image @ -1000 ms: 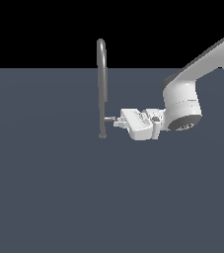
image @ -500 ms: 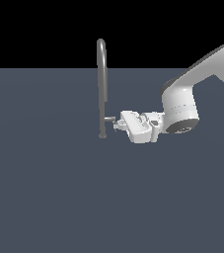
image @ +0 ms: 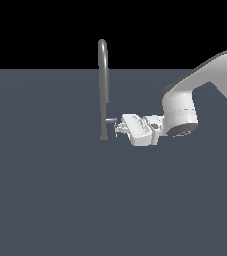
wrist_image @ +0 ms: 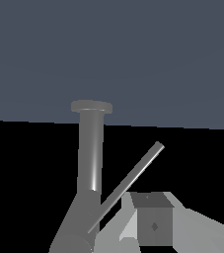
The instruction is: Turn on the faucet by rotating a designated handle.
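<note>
Exterior view shows the handle (image: 112,120), a short stub low on the faucet (image: 103,85), pointing toward three o'clock from the pipe. The gripper (image: 118,128) sits right at the stub's end, touching or nearly so; whether its jaws are parted or clenched cannot be told. In the wrist view the handle's thin rod (wrist_image: 128,185) slants just beside one finger (wrist_image: 153,220). The step looks like pushing the lever around; next calls for a steady sideways sweep about the pipe.

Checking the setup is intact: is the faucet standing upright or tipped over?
Upright. In the exterior view the faucet rises straight from its small base on the floor, gooseneck at top, with the gripper beside its lower part.
</note>
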Available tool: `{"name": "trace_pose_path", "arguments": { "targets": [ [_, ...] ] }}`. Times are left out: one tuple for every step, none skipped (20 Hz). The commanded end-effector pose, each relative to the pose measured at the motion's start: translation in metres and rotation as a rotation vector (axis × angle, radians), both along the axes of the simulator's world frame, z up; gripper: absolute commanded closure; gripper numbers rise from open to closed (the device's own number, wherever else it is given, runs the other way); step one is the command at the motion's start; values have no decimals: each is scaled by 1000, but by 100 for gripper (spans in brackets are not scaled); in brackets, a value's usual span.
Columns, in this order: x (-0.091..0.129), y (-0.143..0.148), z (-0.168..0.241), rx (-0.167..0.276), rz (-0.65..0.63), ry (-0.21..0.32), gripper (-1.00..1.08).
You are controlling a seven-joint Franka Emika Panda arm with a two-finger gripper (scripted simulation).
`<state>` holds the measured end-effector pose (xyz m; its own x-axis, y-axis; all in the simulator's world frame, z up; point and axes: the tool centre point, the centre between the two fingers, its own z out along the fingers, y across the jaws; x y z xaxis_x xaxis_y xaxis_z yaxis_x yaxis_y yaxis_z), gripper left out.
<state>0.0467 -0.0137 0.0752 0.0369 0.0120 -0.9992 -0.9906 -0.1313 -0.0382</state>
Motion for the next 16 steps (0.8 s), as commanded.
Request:
{"name": "trace_pose_path", "arguments": {
  "targets": [
    [2, 1, -7, -2, -1, 7, 108],
    [3, 1, -10, -3, -1, 9, 108],
    [4, 1, -13, -4, -2, 11, 108],
    [6, 1, -15, -4, -3, 13, 108],
    [7, 2, -18, -5, -3, 15, 108],
    [8, 2, -20, -5, -4, 17, 108],
    [10, 2, -22, -6, -5, 19, 108],
    [11, 2, -25, -7, -5, 21, 108],
    [12, 2, -27, -7, -6, 22, 108],
    [13, 2, -30, -8, -7, 24, 108],
    [15, 3, -32, -8, -7, 26, 108],
    [16, 3, -34, -9, -8, 28, 108],
    [17, 3, -36, -9, -8, 29, 108],
    [18, 3, -38, -10, -9, 31, 108],
    [19, 3, -41, -10, -9, 33, 108],
    [20, 3, -43, -11, -10, 34, 108]
  ]
}}
